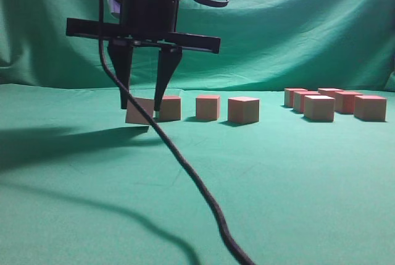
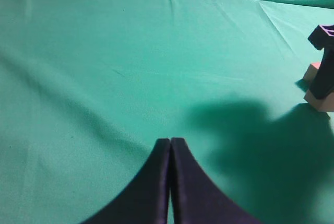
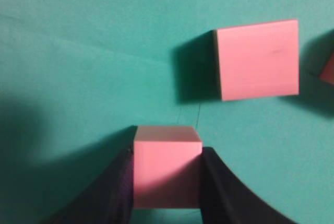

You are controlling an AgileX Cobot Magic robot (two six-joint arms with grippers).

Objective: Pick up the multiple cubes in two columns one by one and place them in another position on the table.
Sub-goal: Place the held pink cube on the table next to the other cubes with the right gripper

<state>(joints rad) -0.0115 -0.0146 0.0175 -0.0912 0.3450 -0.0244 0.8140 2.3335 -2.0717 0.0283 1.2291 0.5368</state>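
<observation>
Pink-topped wooden cubes lie on the green cloth. My right gripper (image 1: 141,108) has reached to the left end of a row and is shut on a cube (image 1: 139,111), which rests on or just above the cloth. In the right wrist view this cube (image 3: 167,164) sits between both fingers (image 3: 167,182). Three more cubes (image 1: 170,108) (image 1: 208,107) (image 1: 244,110) continue the row to the right. Several cubes in two columns (image 1: 319,108) stand at the far right. My left gripper (image 2: 170,143) is shut and empty over bare cloth and does not show in the exterior view.
A black cable (image 1: 185,172) hangs from the right arm across the front of the cloth. The neighbouring cube (image 3: 257,59) lies just beyond the held one. The left wrist view shows the right gripper (image 2: 324,72) and its cube (image 2: 319,99) at the right edge.
</observation>
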